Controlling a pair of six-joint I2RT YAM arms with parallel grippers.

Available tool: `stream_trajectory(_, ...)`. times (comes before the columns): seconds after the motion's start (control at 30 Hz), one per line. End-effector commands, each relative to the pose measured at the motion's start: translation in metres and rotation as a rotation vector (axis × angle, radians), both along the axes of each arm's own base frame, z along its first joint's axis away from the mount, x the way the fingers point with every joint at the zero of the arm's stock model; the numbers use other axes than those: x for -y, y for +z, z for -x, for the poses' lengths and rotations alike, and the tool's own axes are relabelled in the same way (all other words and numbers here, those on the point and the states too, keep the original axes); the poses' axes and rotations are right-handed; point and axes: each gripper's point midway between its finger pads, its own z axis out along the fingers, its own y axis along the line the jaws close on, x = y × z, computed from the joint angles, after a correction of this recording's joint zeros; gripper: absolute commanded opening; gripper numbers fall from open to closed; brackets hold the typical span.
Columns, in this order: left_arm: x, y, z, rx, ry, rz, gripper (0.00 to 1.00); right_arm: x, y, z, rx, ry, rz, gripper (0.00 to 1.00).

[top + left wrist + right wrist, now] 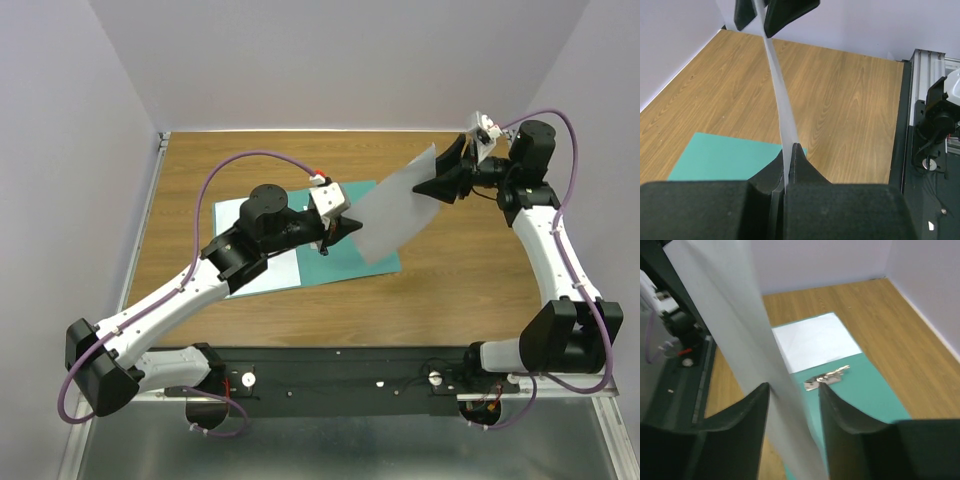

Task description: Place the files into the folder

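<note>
The teal-green folder (350, 265) lies open and flat on the table, its metal clip (826, 377) at the spine. One white sheet (250, 272) lies flat on its left half. A second white sheet (395, 215) is held up in the air above the folder, tilted. My left gripper (345, 228) is shut on this sheet's lower left edge (777, 85). My right gripper (432, 180) is open at the sheet's upper right corner, with a jaw on each side of the paper (740, 335) and a gap showing.
The wooden table (470, 270) is walled at the back and sides. A black rail with the arm bases (350, 375) runs along the near edge. The left arm lies over the folder's left part.
</note>
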Motion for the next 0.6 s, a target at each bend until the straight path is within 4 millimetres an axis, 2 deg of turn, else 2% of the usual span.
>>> stream_trajectory(0.0,-0.005,0.021,-0.007,0.016,0.057,0.038,0.0,-0.008,0.006,0.023,-0.034,0.145,-0.024,0.4)
stream_trajectory(0.03,-0.007,0.021,-0.01,0.012,0.08,0.039,0.0,-0.008,0.007,0.023,-0.046,0.142,-0.024,0.34)
stream_trajectory(0.1,-0.012,0.028,-0.019,0.0,0.139,0.077,0.0,-0.008,0.007,0.022,-0.051,0.13,-0.023,0.28)
stream_trajectory(0.17,-0.015,0.031,-0.022,-0.006,0.158,0.096,0.0,-0.008,0.009,0.015,-0.066,0.091,-0.019,0.08)
stream_trajectory(0.2,-0.017,0.032,-0.024,-0.013,0.175,0.104,0.0,-0.008,0.01,0.013,-0.075,0.075,-0.019,0.01)
stream_trajectory(0.3,-0.027,0.035,-0.038,-0.046,0.264,0.126,0.0,-0.007,0.013,0.006,-0.107,0.037,-0.019,0.01)
stream_trajectory(0.33,-0.032,0.035,-0.044,-0.061,0.3,0.132,0.22,-0.007,0.014,0.003,-0.148,0.018,-0.023,0.01)
stream_trajectory(0.4,-0.048,0.031,-0.061,-0.12,0.434,0.159,0.5,-0.006,0.013,-0.008,-0.19,-0.034,-0.027,0.01)
stream_trajectory(0.43,-0.054,0.028,-0.066,-0.147,0.479,0.168,0.77,-0.006,0.012,-0.01,-0.234,-0.048,-0.033,0.01)
stream_trajectory(0.47,-0.069,0.025,-0.08,-0.163,0.575,0.183,0.94,-0.005,0.008,-0.016,-0.271,-0.07,-0.037,0.01)
stream_trajectory(0.57,-0.092,-0.002,-0.095,-0.292,0.733,0.191,0.97,-0.011,-0.006,-0.025,-0.385,-0.13,-0.046,0.01)
